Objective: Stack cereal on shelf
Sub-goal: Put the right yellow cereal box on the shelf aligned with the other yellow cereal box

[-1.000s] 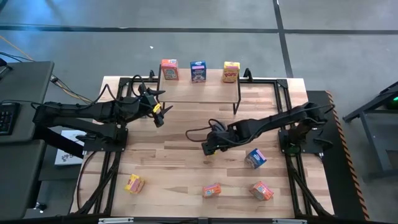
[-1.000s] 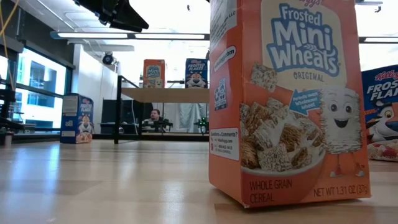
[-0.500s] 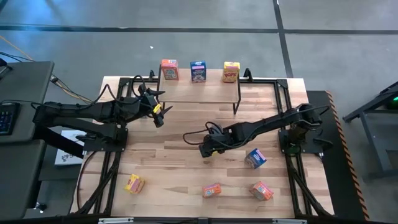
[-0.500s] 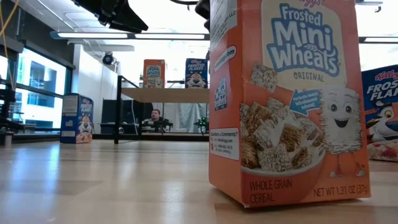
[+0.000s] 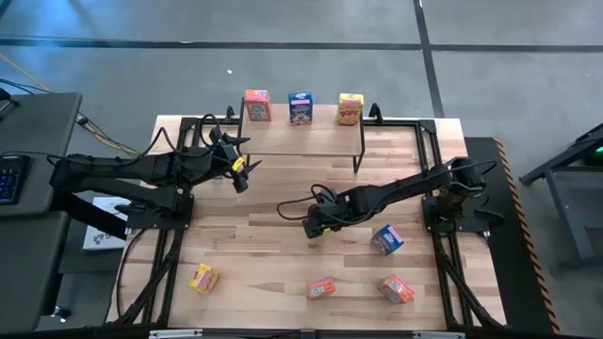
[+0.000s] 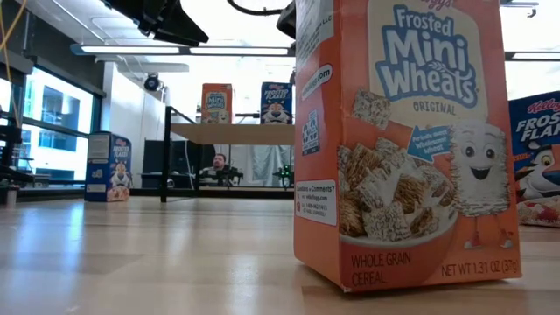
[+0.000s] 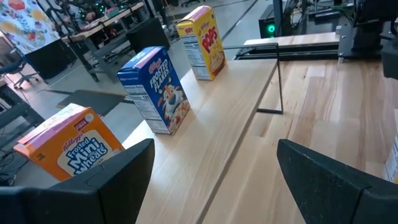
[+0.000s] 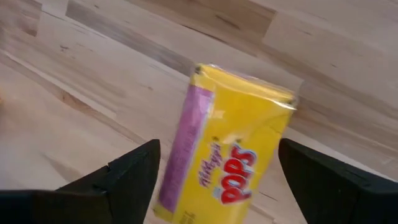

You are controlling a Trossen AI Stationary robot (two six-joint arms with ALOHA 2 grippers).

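Note:
The shelf (image 5: 301, 138) stands at the table's far middle. On it stand three cereal boxes: orange-red (image 5: 256, 104), blue (image 5: 301, 108) and yellow (image 5: 350, 108). My right gripper (image 5: 314, 229) hangs open over the table's middle, pointing steeply down. In the right wrist view a yellow Pops box (image 8: 230, 155) sits on the tabletop between its fingers, which stand apart from it on either side. My left gripper (image 5: 240, 171) waits open near the shelf's left end, facing the three boxes (image 7: 155, 90).
Loose boxes sit near the table's front edge: yellow (image 5: 201, 278), orange (image 5: 321, 287) and orange (image 5: 396, 288). A blue one (image 5: 387, 239) lies just right of my right gripper. The orange Mini Wheats box (image 6: 402, 140) fills much of the low view's right half. Bare wood lies left of centre.
My right gripper has come down a little toward the table and the yellow box. Its dark tip now shows at the top of the low view, where it did not before. The boxes have stayed where they were.

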